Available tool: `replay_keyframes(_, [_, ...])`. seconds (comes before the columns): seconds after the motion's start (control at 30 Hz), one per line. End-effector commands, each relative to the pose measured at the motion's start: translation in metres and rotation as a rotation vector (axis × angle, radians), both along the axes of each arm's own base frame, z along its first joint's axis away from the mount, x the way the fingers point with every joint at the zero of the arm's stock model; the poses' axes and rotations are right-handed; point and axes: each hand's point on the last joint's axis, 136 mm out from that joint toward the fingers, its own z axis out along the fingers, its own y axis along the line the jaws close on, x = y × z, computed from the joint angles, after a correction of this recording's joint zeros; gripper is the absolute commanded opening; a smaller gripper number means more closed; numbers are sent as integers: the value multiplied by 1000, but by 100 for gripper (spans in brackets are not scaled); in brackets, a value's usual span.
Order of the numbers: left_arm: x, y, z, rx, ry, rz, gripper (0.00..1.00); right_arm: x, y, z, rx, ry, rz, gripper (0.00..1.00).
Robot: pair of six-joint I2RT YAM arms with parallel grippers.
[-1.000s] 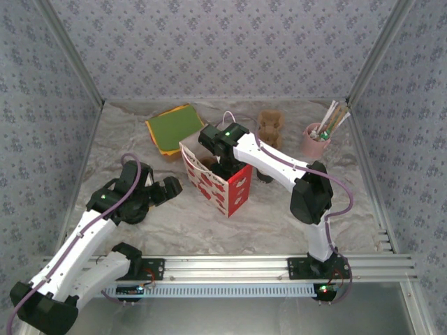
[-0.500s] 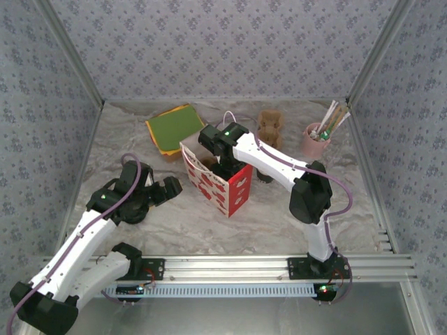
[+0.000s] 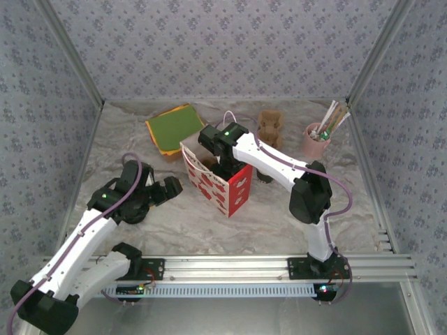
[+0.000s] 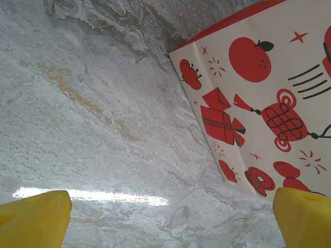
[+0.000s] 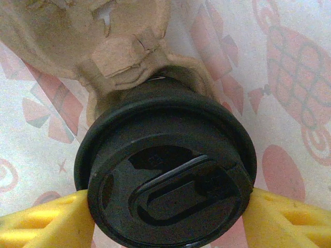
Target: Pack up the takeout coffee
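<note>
The takeout coffee (image 5: 165, 175) shows its black lid from above in the right wrist view. My right gripper (image 5: 168, 219) is shut on it, with a yellow finger (image 5: 46, 222) pressing each side of the lid. The cup is down inside the red-and-white paper bag (image 3: 213, 183), whose printed walls surround it. A brown pulp cup holder (image 5: 114, 46) sits against the cup's far side. In the top view my right arm reaches down into the bag's mouth. My left gripper (image 3: 164, 190) stands open and empty just left of the bag (image 4: 258, 103), over the marbled table (image 4: 103, 129).
A pink cup of sticks and straws (image 3: 316, 139) stands at the back right. Another brown pulp holder (image 3: 269, 124) lies behind the bag. Green, yellow and orange sheets (image 3: 174, 127) lie at the back left. Patterned walls close in three sides.
</note>
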Motion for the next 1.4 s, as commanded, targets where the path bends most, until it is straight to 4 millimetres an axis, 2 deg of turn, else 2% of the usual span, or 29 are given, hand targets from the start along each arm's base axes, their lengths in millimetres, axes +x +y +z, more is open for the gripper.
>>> replay_keyframes(0.0, [1, -2, 6, -10, -12, -10, 100, -6, -8, -3, -49, 31, -10, 71])
replay_keyframes(1.37, [2, -3, 5, -10, -8, -15, 100, -9, -7, 5, -42, 21, -15, 72])
